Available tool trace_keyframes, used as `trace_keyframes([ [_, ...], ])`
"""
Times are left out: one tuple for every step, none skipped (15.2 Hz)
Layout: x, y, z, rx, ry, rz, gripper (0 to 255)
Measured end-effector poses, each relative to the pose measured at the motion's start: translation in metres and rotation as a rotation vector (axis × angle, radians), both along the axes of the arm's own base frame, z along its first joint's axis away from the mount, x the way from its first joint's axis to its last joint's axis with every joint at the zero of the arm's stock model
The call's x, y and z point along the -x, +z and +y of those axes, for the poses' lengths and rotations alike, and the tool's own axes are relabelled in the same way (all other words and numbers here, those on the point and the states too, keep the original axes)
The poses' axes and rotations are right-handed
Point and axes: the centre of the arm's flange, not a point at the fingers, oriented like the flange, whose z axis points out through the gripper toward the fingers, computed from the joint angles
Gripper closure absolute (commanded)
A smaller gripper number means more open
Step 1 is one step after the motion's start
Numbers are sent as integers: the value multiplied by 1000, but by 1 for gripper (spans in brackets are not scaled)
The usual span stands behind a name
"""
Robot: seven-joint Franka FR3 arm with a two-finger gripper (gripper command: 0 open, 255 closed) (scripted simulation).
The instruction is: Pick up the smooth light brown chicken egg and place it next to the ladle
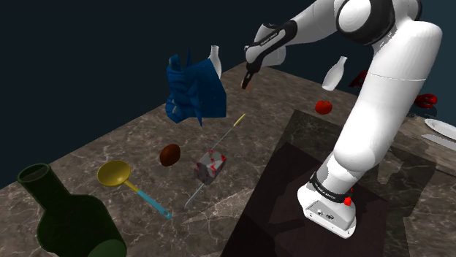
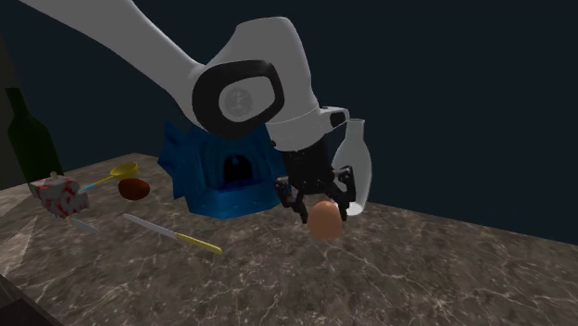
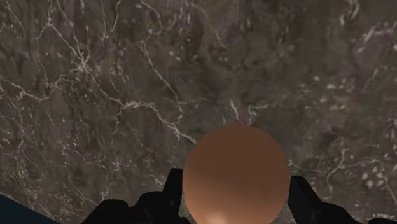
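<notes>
My gripper (image 2: 323, 213) is shut on a smooth light brown egg (image 2: 323, 221) and holds it down at the dark marble counter (image 2: 417, 269). In the wrist view the egg (image 3: 234, 175) sits clasped between the two black fingers (image 3: 172, 194). In the shoulder view the gripper (image 1: 247, 82) is low beside the blue object. The ladle (image 1: 115, 174), with a yellow bowl and a blue handle, lies far off toward that view's left; it is the ladle (image 2: 123, 170) in front of a darker brown egg (image 2: 133, 189).
A crumpled blue object (image 1: 194, 91) and a white bottle (image 2: 357, 167) stand close behind the gripper. A yellow-handled knife (image 2: 176, 234), a red-and-white cube (image 1: 210, 166), the dark egg (image 1: 169, 154) and a big green bottle (image 1: 66, 219) lie around the ladle.
</notes>
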Motion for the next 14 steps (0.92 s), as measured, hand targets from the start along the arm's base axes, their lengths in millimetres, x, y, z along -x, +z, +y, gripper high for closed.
trace_keyframes([
  [0,5,0,0,0,0,255],
  [0,11,0,0,0,0,255],
  [0,17,-1,0,0,0,255],
  [1,22,-1,0,0,0,255],
  [0,26,-1,0,0,0,255],
  [0,32,-2,0,0,0,255],
  [0,38,-1,0,0,0,255],
  [0,43,-1,0,0,0,255],
  [0,48,-1,0,0,0,255],
  [1,54,-1,0,0,0,255],
  [-1,59,0,0,0,0,255],
  [0,63,-1,0,0,0,255],
  [0,68,-2,0,0,0,255],
  [0,74,0,0,0,0,255],
])
